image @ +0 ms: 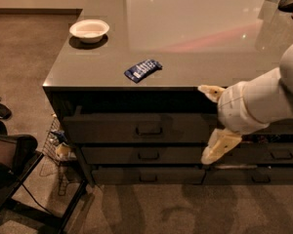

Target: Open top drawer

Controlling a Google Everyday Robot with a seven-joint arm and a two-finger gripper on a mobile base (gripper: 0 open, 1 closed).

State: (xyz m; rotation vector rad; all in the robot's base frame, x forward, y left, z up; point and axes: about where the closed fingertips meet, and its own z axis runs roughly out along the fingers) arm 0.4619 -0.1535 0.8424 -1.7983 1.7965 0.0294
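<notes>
hanging in front of the worktop (195, 38) front edge, your pincer (203, 125) has its fingers spread wide apart at the right end of the top drawer (112, 128); a blue packet (143, 70) lies near that edge.

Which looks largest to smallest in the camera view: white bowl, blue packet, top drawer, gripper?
top drawer
gripper, open, at the drawer's right end; nearness may inflate it
white bowl
blue packet

Gripper (215, 121), fingers apart, just before right end of top drawer (107, 128).
</notes>
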